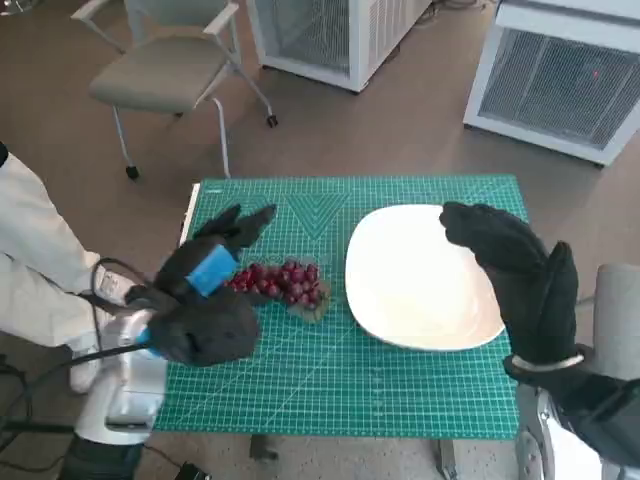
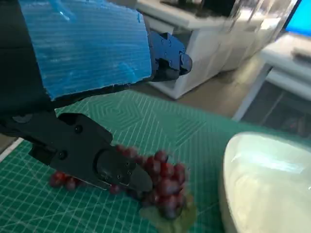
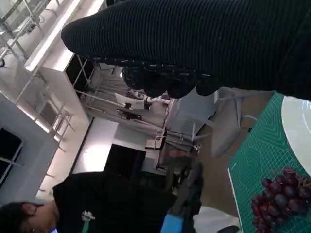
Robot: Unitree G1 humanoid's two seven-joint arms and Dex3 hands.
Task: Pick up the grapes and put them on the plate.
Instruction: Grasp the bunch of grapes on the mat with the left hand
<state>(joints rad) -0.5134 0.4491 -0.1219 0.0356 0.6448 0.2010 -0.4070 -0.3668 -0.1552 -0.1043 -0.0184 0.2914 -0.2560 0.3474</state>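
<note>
head view: the grapes (image 1: 282, 282) lie on the green mat (image 1: 330, 380), just left of the white plate (image 1: 420, 280). the left hand (image 1: 205, 290) hovers beside them, fingers spread, holding nothing. the right hand (image 1: 520, 280) hangs over the plate's right edge, holding nothing.

left wrist view: black fingers (image 2: 116, 170) sit apart just above the grapes (image 2: 160, 184), the plate (image 2: 262, 184) near.

right wrist view: the glove (image 3: 194, 43) spans the frame; grapes (image 3: 282, 196) rest on the mat beside the plate (image 3: 299, 126); a person (image 3: 97, 208) stands beyond.
</note>
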